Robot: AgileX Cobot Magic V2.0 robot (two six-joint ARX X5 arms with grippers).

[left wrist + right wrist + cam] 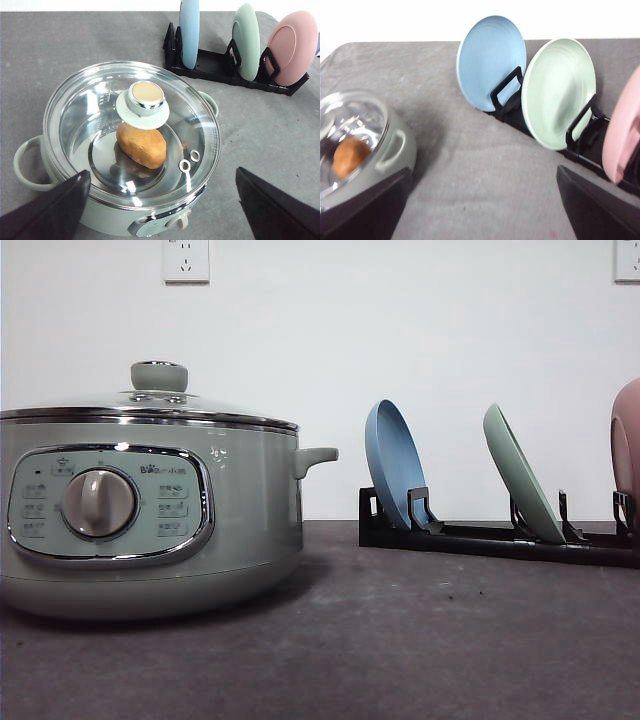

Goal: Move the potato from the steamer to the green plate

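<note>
Orange-brown lumpy potato sits inside the grey-green electric steamer under its glass lid; mint-green round plate stands racked beside it. Left gripper and right gripper both spread wide, empty. Risk: lid slips during lifting

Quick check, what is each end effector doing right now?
Left end effector: open, holding nothing, above the steamer lid.
Right end effector: open, holding nothing, near the green plate.

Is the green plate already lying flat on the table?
No. The green plate stands on edge in the black rack, between the blue plate and the pink plate.
</note>
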